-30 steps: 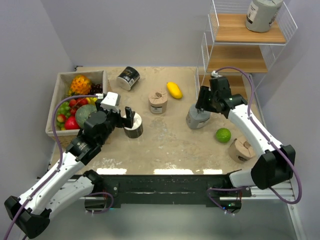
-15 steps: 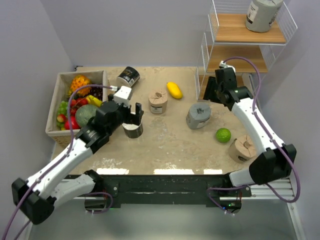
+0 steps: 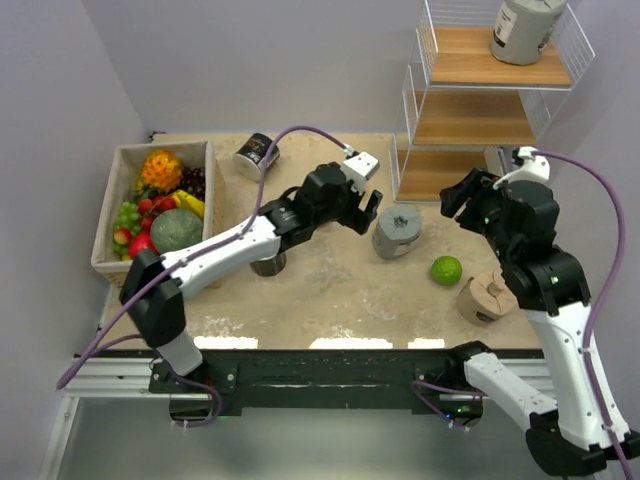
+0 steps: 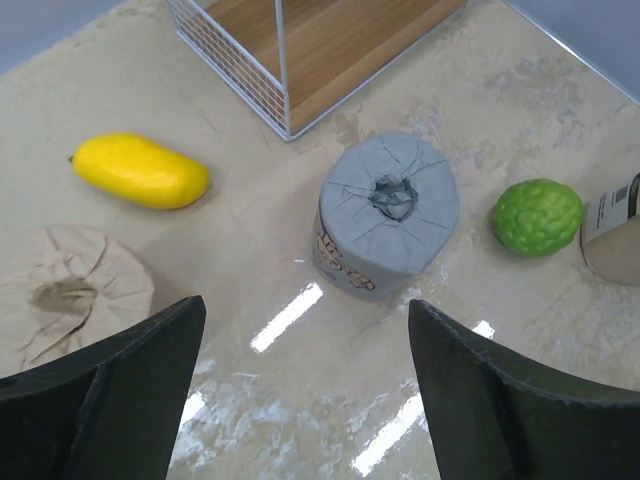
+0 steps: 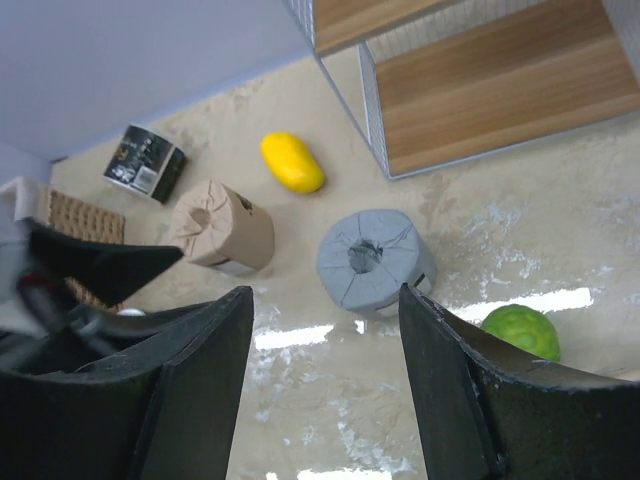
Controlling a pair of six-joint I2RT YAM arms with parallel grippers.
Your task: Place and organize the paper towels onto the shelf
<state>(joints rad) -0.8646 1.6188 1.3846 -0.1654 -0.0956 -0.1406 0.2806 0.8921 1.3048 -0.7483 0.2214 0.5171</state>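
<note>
A grey paper towel roll (image 3: 398, 231) stands on the table in front of the shelf (image 3: 470, 118). It also shows in the left wrist view (image 4: 388, 214) and the right wrist view (image 5: 373, 260). My left gripper (image 3: 362, 212) is open and empty just left of it (image 4: 300, 320). My right gripper (image 3: 460, 195) is open and empty, raised to its right (image 5: 325, 300). A tan roll (image 4: 70, 290) lies under my left arm. Another tan roll (image 3: 485, 297) sits at the right. One black roll (image 3: 256, 155) lies at the back, another (image 3: 268, 264) under my left arm. A second grey roll (image 3: 525, 28) stands on the top shelf board.
A green fruit (image 3: 447, 270) lies right of the grey roll. A yellow fruit (image 4: 140, 170) lies behind it to the left. A low box of fruit (image 3: 121, 160) stands at the left edge. The shelf's lower boards (image 5: 490, 110) hold nothing that I can see.
My left arm has left the near black roll and swung right to beside the grey roll. My right gripper has drawn back from the grey roll, up and to the right.
</note>
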